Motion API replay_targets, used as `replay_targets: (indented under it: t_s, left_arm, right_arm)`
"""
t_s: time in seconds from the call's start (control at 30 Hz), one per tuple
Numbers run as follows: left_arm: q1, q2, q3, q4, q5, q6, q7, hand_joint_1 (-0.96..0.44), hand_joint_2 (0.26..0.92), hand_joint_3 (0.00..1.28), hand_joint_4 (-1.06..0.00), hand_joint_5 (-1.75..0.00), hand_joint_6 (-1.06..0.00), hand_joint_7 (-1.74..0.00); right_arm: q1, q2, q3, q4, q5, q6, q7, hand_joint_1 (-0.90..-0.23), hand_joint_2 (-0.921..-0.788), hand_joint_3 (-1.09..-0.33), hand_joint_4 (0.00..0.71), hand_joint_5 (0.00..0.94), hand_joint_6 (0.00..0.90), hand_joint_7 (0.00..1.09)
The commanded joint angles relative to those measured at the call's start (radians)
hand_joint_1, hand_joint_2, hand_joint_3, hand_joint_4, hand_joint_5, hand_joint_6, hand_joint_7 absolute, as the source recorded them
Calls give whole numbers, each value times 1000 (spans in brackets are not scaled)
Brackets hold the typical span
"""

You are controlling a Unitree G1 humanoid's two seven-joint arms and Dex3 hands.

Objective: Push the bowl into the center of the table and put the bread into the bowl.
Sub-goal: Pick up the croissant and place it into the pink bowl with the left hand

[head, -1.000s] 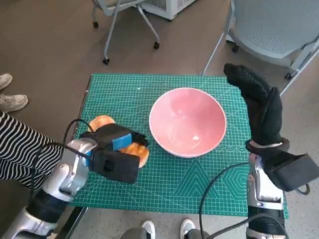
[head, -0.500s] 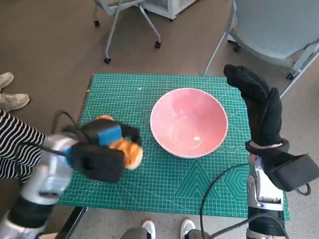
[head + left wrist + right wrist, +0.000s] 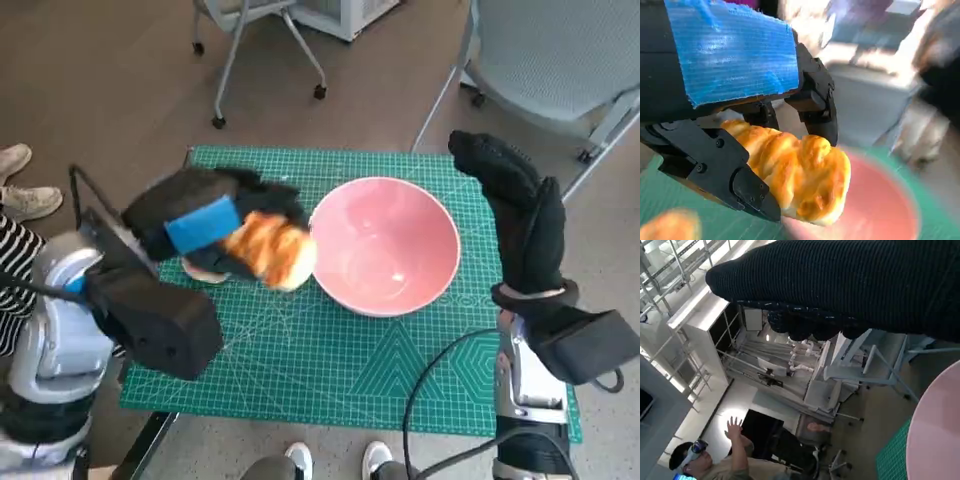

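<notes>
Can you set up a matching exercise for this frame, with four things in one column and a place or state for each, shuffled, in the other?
Things:
1. bread roll
2. pink bowl
3. left hand
4. right hand

States:
A. raised by the table's right edge, holding nothing
B. gripping the roll
C. lifted off the mat, beside the bowl's rim
D. standing empty on the green mat

Pairs: 1-C, 2-D, 3-B, 4-A

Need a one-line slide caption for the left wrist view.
Left hand holds a golden bread roll beside the pink bowl.
</notes>
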Motion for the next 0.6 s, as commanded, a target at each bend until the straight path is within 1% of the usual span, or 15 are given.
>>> replay_targets:
  t_s: [0.03, 0.13, 0.2, 0.3, 0.4, 0.53, 0.6]
  left_arm:
    - [-90, -70, -77, 114, 46, -90, 73, 3, 890, 29, -828, -1011, -703, -1096]
    - [-139, -114, -120, 216, 80, -152, 124, 3, 892, 29, -830, -1014, -692, -1100]
    - [-181, -150, -159, 325, 111, -203, 167, 3, 894, 29, -836, -1006, -682, -1109]
    - [-232, -196, -200, 470, 143, -251, 214, 2, 907, 24, -824, -1012, -647, -1150]
    - [-268, -231, -226, 568, 158, -262, 228, 2, 916, 32, -800, -1034, -617, -1186]
    - [-315, -283, -272, 690, 203, -245, 247, 1, 919, 62, -758, -1076, -577, -1230]
    - [-332, -308, -291, 759, 218, -263, 270, 1, 920, 77, -736, -1096, -561, -1250]
  right_arm:
    - [26, 6, 0, 7, 15, 8, 5, -748, -921, -729, 245, 0, 113, 569]
    - [29, 9, 2, 1, 12, 8, 2, -748, -921, -730, 244, 0, 112, 569]
    - [32, 11, 4, -4, 9, 8, -1, -748, -921, -731, 243, 0, 111, 569]
    - [35, 12, 3, -6, 7, 6, -3, -748, -921, -732, 243, 0, 109, 569]
    - [39, 13, 2, -9, 3, 5, -8, -751, -921, -731, 243, 0, 109, 569]
    - [48, 12, 0, -14, 7, 4, -7, -758, -921, -730, 244, 1, 109, 569]
    - [52, 12, -2, -15, 8, 2, -7, -761, -921, -729, 246, 2, 110, 570]
